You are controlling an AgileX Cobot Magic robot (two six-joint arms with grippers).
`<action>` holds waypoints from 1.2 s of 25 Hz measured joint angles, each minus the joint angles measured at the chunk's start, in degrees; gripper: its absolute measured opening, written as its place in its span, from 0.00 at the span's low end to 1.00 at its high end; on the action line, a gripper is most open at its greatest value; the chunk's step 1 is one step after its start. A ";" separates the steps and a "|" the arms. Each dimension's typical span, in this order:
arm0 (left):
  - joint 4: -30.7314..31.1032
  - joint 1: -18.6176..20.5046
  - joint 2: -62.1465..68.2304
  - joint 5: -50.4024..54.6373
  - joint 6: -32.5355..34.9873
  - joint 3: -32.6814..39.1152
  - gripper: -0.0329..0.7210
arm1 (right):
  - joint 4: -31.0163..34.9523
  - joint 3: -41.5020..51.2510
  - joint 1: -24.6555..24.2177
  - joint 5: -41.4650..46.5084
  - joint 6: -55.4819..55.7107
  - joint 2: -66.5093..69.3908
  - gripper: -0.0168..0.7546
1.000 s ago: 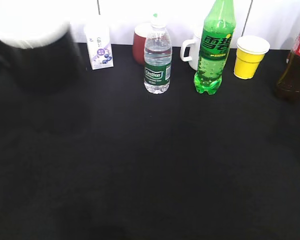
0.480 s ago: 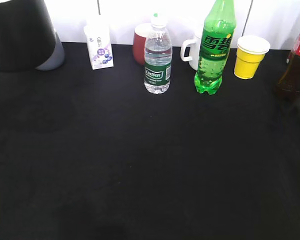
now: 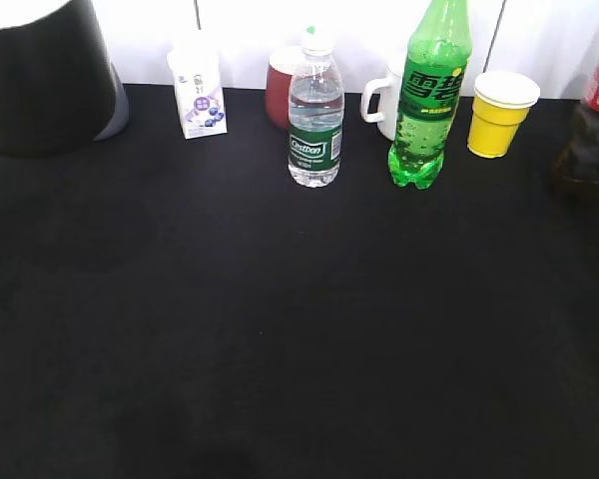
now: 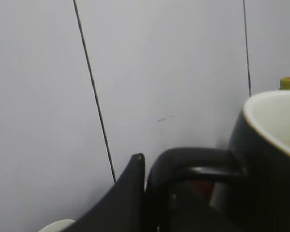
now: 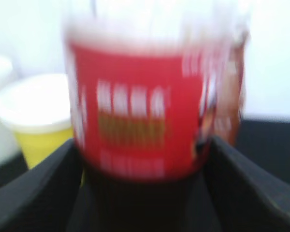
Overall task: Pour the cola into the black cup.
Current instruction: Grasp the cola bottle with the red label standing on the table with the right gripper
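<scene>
The black cup (image 3: 40, 85) looms large at the top left of the exterior view, off the table. In the left wrist view my left gripper (image 4: 157, 193) is shut on its black handle, with the cup's white inside (image 4: 275, 116) at the right. The cola (image 3: 591, 140), with its red label, is at the far right edge and looks blurred. In the right wrist view the cola (image 5: 140, 111) fills the space between the two fingers of my right gripper (image 5: 142, 193), which press on both of its sides. Only my right gripper shows, as a dark blur around the cola, in the exterior view.
Along the back of the black table (image 3: 280, 329) stand a grey mug (image 3: 118, 105), a small milk carton (image 3: 199, 90), a red mug (image 3: 280, 90), a water bottle (image 3: 313, 115), a white mug (image 3: 384, 100), a green soda bottle (image 3: 427, 95) and a yellow paper cup (image 3: 500, 113).
The black cup has risen and moved left towards the top corner, uncovering the grey mug behind it. The cola has become blurred and shifted slightly at the right edge.
</scene>
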 joint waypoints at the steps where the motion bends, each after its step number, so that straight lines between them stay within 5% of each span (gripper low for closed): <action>1: 0.00 0.00 0.00 0.00 0.00 0.00 0.10 | -0.15 -1.47 0.00 0.61 0.07 0.00 0.79; 22: 0.00 0.00 0.00 -1.88 0.00 0.00 0.10 | 2.62 -3.26 0.00 11.90 1.62 -0.06 0.78; 30: 0.00 0.00 0.00 -2.05 0.00 0.00 0.10 | 2.62 -5.72 0.00 0.37 1.62 9.54 0.78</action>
